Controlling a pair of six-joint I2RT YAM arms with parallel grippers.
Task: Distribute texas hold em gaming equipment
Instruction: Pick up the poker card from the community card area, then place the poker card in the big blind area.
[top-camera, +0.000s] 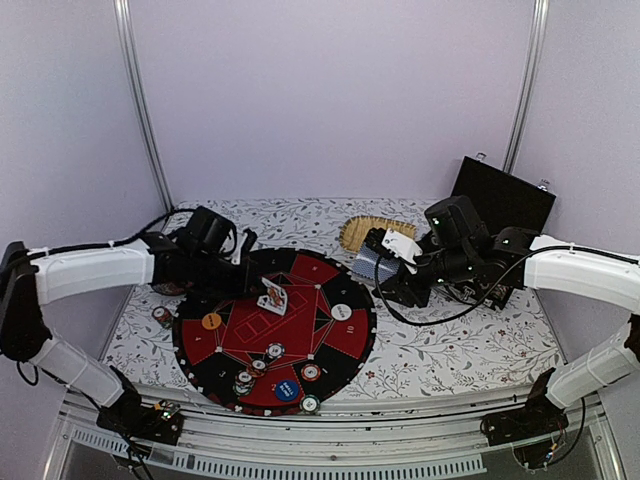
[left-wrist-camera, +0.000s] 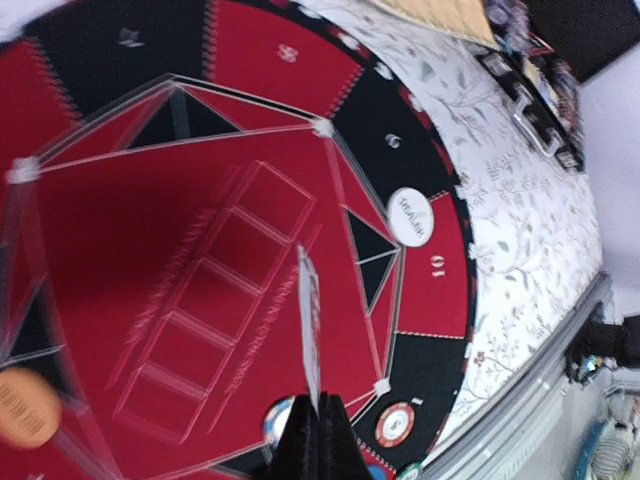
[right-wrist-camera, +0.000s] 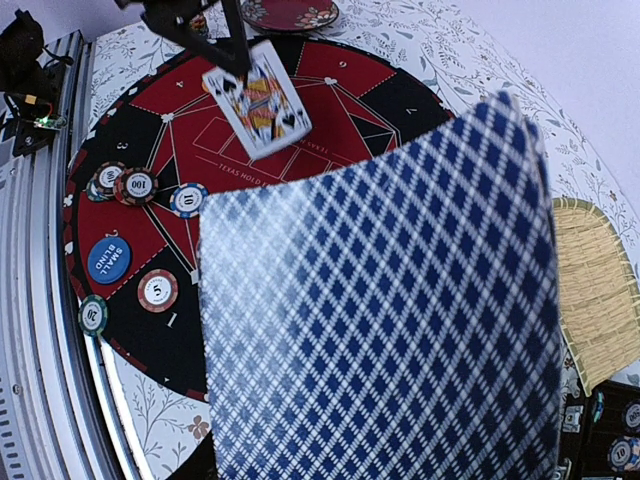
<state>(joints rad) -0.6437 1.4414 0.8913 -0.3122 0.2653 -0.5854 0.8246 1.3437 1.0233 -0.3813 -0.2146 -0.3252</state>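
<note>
Left end effector (left-wrist-camera: 318, 420): closed on one card (left-wrist-camera: 309, 320) by its edge; thin, light, flexible, slippery.
Right end effector (top-camera: 383, 262): clamped on deck (right-wrist-camera: 380, 320), just ahead of it.

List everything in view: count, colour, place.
round poker mat: 1, red and black, table centre
poker chips: at least 6, mixed colours, mat's near half, one off left edge
round buttons: 3; orange mat left, white right, blue near edge
white-faced playing card: 1, in left claw
stack of diamond-backed cards: 1, blue-white, in right claw
oval woven straw tray: 1, tan, behind mat
round patterned dish: 1, red, beyond mat's left
hard case: 1, black, open, far right
floral tablecloth: white-grey
left claw: shut on card
right claw: shut on stack, right of mat
</note>
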